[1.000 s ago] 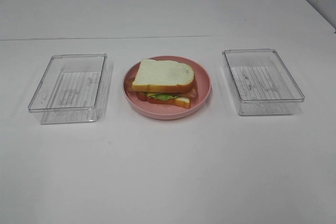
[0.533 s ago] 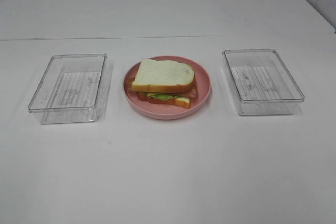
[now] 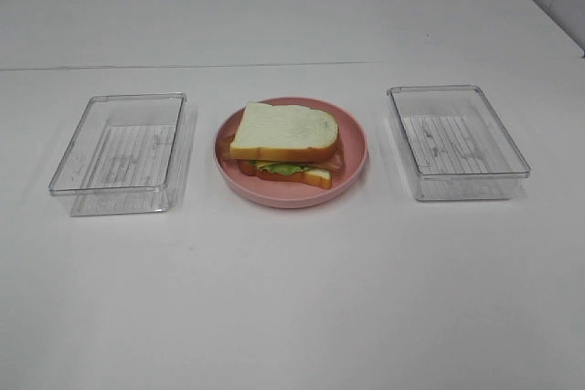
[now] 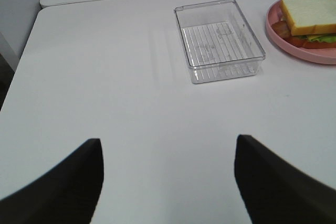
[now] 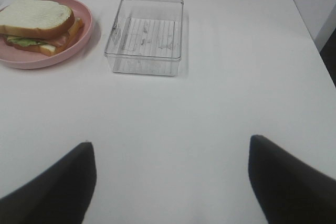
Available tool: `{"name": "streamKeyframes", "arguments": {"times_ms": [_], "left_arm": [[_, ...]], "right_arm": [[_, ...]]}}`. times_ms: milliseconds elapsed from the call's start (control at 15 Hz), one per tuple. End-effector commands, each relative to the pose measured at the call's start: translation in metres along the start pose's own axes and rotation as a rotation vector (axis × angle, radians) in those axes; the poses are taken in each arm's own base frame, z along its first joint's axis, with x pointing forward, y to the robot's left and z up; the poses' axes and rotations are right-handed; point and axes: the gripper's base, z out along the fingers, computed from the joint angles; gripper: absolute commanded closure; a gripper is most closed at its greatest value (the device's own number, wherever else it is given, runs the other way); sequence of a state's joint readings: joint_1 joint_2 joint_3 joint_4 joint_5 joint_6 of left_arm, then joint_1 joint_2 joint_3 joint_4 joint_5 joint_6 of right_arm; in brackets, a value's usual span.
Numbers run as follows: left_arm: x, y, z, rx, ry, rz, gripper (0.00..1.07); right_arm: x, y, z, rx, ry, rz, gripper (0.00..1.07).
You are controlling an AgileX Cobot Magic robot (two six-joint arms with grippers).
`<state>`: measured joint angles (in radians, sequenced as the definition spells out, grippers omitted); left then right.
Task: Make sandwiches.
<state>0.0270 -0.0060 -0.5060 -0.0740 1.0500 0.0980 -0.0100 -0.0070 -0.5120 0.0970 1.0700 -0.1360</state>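
Note:
One stacked sandwich [image 3: 285,142] lies on the round pink plate [image 3: 355,163] at the table's middle: a white bread slice with orange-brown crust on top, green lettuce, reddish bacon and a second slice under it. The same sandwich [image 4: 310,20] shows in the left wrist view and again, as the sandwich [image 5: 38,24], in the right wrist view. My left gripper [image 4: 167,182] is open over bare table, well short of the left tray. My right gripper [image 5: 170,182] is open too, short of the right tray. Neither gripper appears in the exterior view, and nothing is held.
A clear plastic tray [image 3: 121,152] stands empty left of the plate, and a second clear tray [image 3: 455,141] stands empty to its right. The left tray [image 4: 219,40] and right tray [image 5: 146,34] show in the wrist views. The table is white.

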Motion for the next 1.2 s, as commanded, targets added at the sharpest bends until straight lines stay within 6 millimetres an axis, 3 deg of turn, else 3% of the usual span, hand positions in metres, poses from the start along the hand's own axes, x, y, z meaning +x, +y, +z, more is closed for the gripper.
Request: {"name": "streamKeyframes", "arguments": {"times_ms": [67,1200], "left_arm": [[0.0015,-0.0010,-0.0016,0.004,-0.026,-0.001,0.39],[0.0015,-0.0010,-0.0016,0.004,-0.026,-0.001,0.39]], "right_arm": [[0.0014,0.0000,-0.0007,0.005,-0.016,-0.007,0.31],[0.0014,0.0000,-0.0007,0.005,-0.016,-0.007,0.31]]}}
